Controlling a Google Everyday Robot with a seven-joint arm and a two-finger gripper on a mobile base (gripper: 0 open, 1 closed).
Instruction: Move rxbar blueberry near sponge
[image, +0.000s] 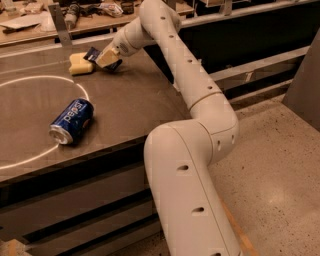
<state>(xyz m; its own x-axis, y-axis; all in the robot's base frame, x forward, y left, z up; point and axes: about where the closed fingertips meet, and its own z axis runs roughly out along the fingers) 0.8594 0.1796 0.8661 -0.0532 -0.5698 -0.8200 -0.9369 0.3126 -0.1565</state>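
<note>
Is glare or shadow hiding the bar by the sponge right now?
Camera view: warm, dim light, no glare at the gripper, beside the sponge; the dark rxbar blueberry shows only partly behind the gripper; a bright ring crosses the table.

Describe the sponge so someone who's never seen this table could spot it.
On the table, look to the far edge where the gripper reaches. Just left of it lies the sponge: a pale yellow block, unlike the navy rxbar blueberry beside it or the blue can.

Dark grey table with white ring marked on top. Cluttered wooden bench behind. Speckled pale floor at right. Dark wall with metal rails beyond. Dim warm light. Gripper over table's far end.
</note>
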